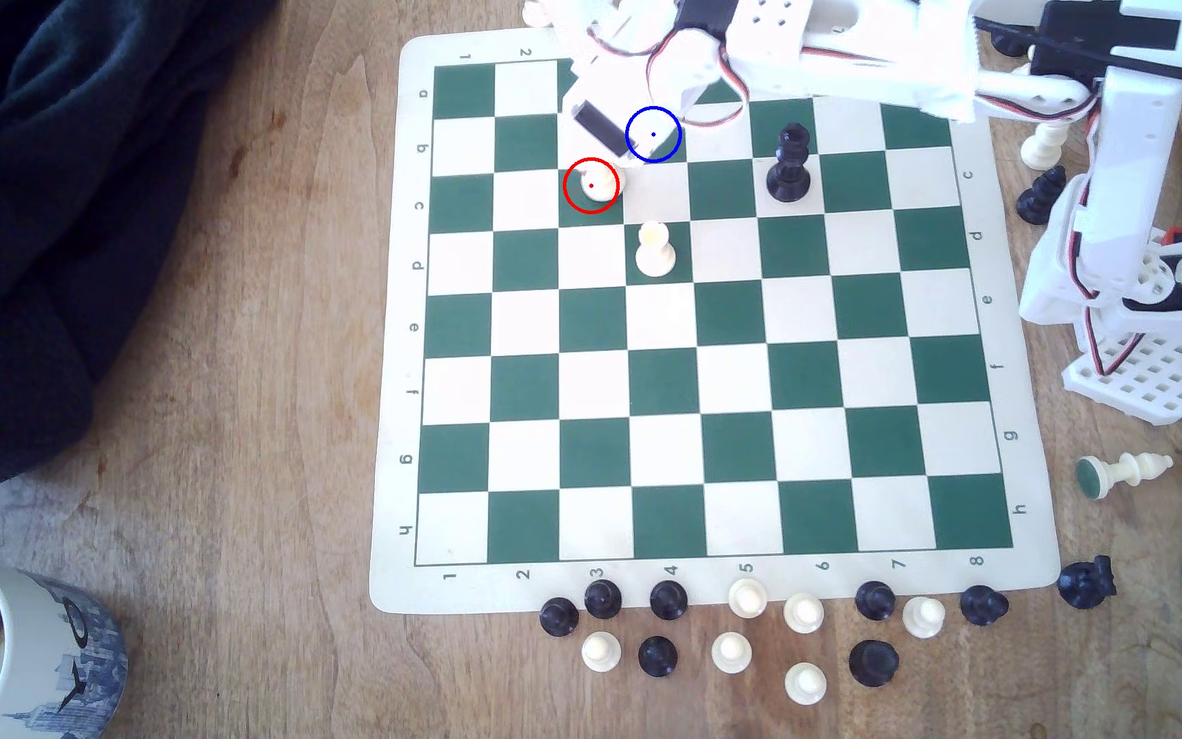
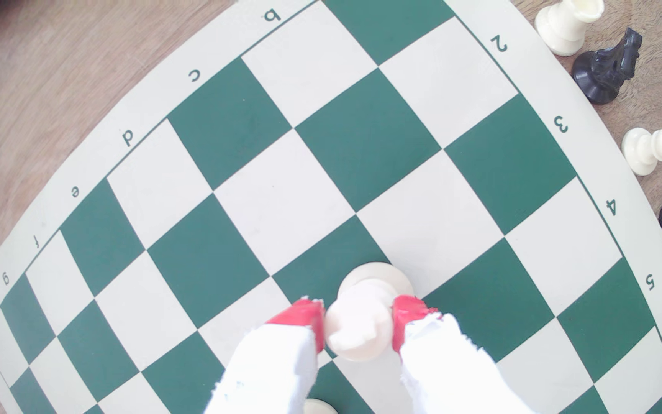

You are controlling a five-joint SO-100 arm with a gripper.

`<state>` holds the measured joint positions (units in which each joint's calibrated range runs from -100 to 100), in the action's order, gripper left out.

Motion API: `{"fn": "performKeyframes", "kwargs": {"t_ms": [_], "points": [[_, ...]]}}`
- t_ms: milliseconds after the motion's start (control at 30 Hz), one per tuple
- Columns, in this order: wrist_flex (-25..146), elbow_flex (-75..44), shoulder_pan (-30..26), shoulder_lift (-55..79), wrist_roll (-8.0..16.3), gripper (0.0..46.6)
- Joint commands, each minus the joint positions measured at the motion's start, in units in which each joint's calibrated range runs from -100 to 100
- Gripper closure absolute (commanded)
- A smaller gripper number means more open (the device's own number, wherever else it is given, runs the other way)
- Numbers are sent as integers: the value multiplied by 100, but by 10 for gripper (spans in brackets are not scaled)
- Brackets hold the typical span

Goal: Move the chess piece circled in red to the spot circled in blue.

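Two red fingertips (image 2: pixel 405 318) clamp the cream piece (image 2: pixel 361 326).

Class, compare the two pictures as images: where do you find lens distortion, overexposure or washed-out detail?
Wrist view: strong wide-angle distortion bows the chessboard edges into curves; the cream-white piece between the red fingertips is overexposed, its surface detail nearly lost. Exterior view: board lines run nearly straight, but bright light blows out the white arm, and the circled piece looks washed-out.
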<state>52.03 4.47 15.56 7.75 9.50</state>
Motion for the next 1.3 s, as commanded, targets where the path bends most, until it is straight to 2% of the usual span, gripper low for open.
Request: {"fn": "performKeyframes", "kwargs": {"t_ms": [0, 500, 1267], "points": [[243, -484, 51, -1072, -34, 437], [-322, 1130, 458, -1734, -98, 454], [-1084, 1747, 693, -1318, -107, 457]]}}
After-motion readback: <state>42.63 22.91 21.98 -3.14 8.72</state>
